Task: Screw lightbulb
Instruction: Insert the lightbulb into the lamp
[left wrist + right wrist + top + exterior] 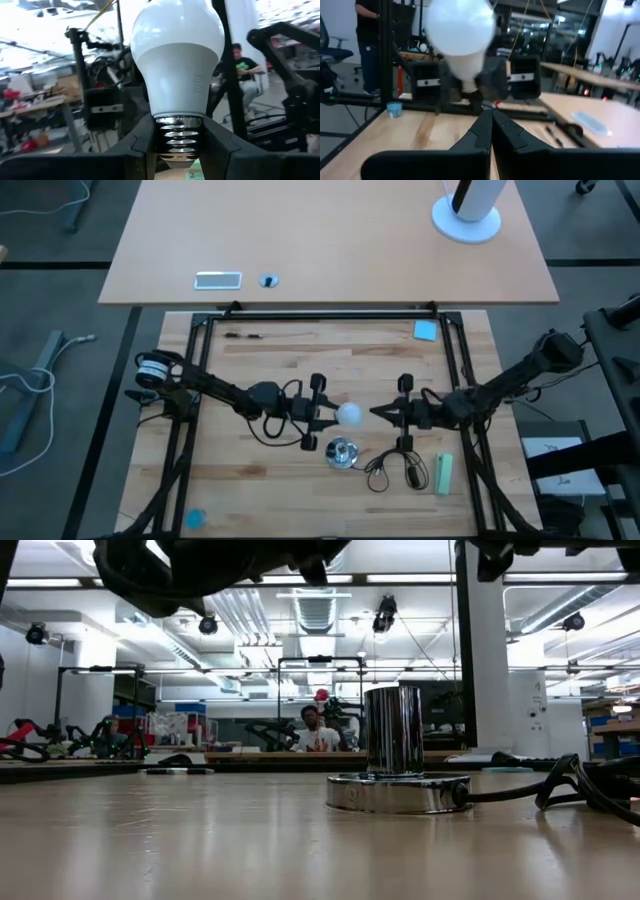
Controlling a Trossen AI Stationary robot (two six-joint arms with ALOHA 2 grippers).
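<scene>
The white frosted lightbulb is held above the table's middle by my left gripper, which is shut on its silvery screw base. The bulb's globe points toward my right gripper, which is shut and empty just to the bulb's right. The bulb also shows in the right wrist view. The round silver socket with its black cord stands on the table nearer the front edge; in the low view its chrome cup stands upright on a disc base. My left gripper pinches the bulb's silvery screw base between its two fingers, one on each side of the thread. The fingers come level from the table's left. The bulb is lifted clear of the table, its globe pointing away from the fingers toward the right.
A pale green block lies front right of the socket. A blue pad lies at the back right, a thin dark tool at the back left. A blue cap lies front left. People sit in the room beyond.
</scene>
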